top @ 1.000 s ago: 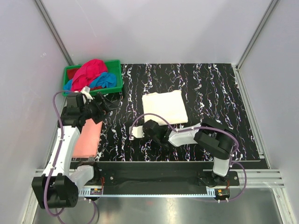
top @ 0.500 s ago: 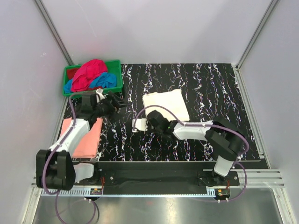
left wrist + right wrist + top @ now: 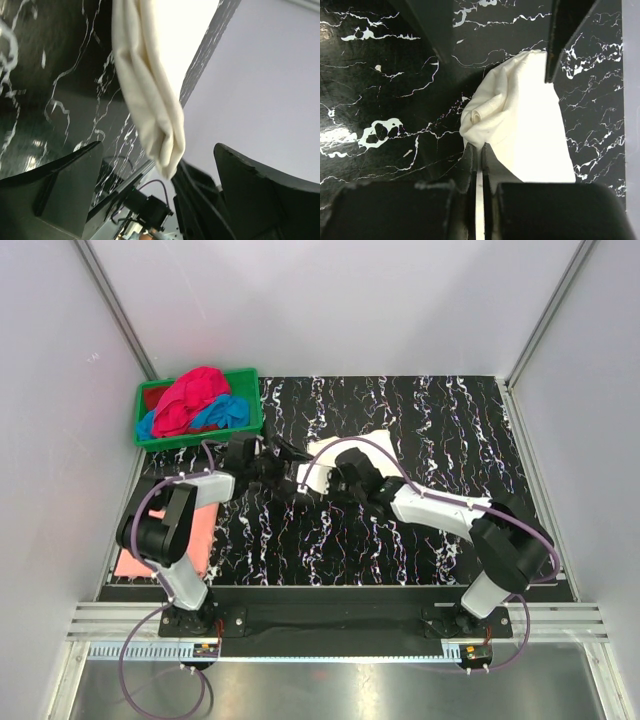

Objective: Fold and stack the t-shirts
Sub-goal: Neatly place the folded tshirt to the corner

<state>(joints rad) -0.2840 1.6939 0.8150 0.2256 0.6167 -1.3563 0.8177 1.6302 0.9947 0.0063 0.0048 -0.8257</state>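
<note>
The cream t-shirt [image 3: 322, 452] lies mid-table, its near-left corner lifted. My right gripper [image 3: 333, 480] is shut on that corner; in the right wrist view the fingertips [image 3: 478, 150] pinch a bunched fold of the cream t-shirt [image 3: 530, 135]. My left gripper [image 3: 293, 468] stands open just left of the same corner. In the left wrist view, the hanging tip of the cream t-shirt [image 3: 150, 95] sits between the spread fingers [image 3: 65, 190], untouched. A salmon-pink t-shirt [image 3: 128, 564] lies flat at the near left, partly under the left arm. Magenta-red [image 3: 192, 392] and blue [image 3: 225, 412] t-shirts are heaped in the crate.
The green plastic crate [image 3: 250, 425] stands at the back left corner of the black marbled table [image 3: 450, 420]. White walls enclose the table on three sides. The two arms meet close together at the cream shirt's left edge.
My left arm swung right, from over the pink t-shirt to the cream one, gripper open. My right gripper shut on the cream shirt's corner and carried it up and back.
</note>
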